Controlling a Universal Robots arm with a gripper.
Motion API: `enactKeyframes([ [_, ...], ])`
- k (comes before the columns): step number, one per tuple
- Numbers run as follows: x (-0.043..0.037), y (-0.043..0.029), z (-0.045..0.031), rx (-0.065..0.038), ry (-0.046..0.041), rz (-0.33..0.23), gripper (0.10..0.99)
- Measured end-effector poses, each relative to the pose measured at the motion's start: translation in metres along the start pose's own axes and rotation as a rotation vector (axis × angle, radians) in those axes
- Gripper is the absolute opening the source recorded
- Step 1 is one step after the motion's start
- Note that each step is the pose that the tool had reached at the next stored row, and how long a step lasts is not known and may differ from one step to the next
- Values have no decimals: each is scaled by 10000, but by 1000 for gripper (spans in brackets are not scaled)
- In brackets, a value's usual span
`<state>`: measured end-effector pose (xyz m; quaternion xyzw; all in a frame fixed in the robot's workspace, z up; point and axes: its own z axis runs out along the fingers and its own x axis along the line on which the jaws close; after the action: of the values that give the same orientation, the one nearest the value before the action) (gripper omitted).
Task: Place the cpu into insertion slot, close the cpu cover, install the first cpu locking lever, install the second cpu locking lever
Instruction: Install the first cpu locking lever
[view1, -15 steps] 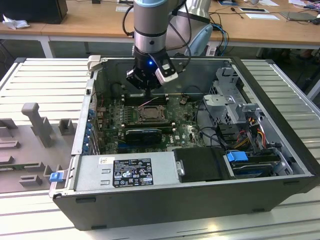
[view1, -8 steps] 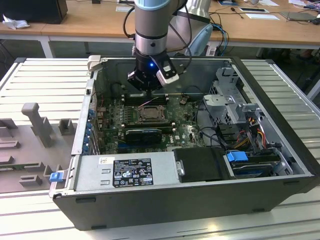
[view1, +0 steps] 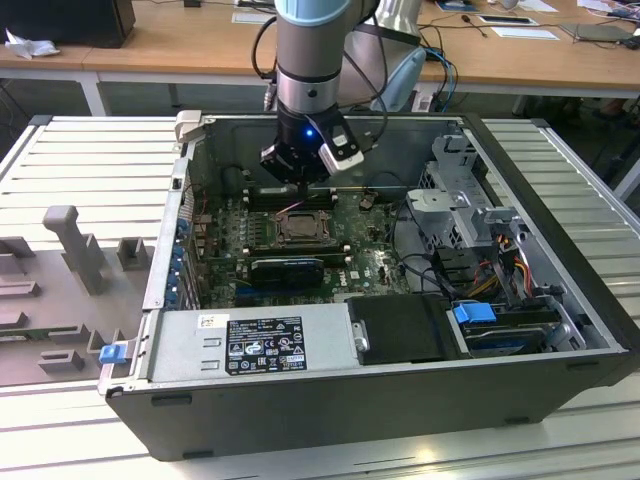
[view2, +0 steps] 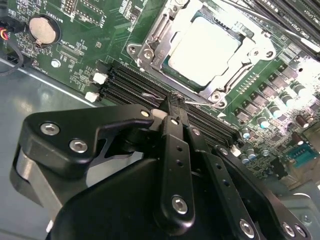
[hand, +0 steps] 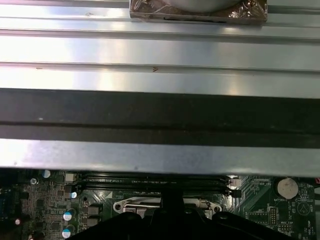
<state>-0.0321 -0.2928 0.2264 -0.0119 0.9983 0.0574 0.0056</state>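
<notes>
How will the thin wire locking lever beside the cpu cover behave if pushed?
Probably springy: the locking lever is thin bent wire. Likely slippery under the gripper, being bare shiny metal.

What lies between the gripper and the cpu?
In the second wrist view, one edge of the cpu cover lies between the gripper and the cpu.

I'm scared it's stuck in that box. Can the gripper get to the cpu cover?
Probably yes. The gripper hangs over the memory slots, right beside the cpu cover, and nothing stands between them. The cover lies flat around the cpu, open from above.
</notes>
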Motion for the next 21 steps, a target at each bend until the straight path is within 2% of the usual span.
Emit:
enactKeyframes([
  [9,-107,11,25,-2,3,-146,106],
  [21,-110,10,39,-27,3,-204,106],
])
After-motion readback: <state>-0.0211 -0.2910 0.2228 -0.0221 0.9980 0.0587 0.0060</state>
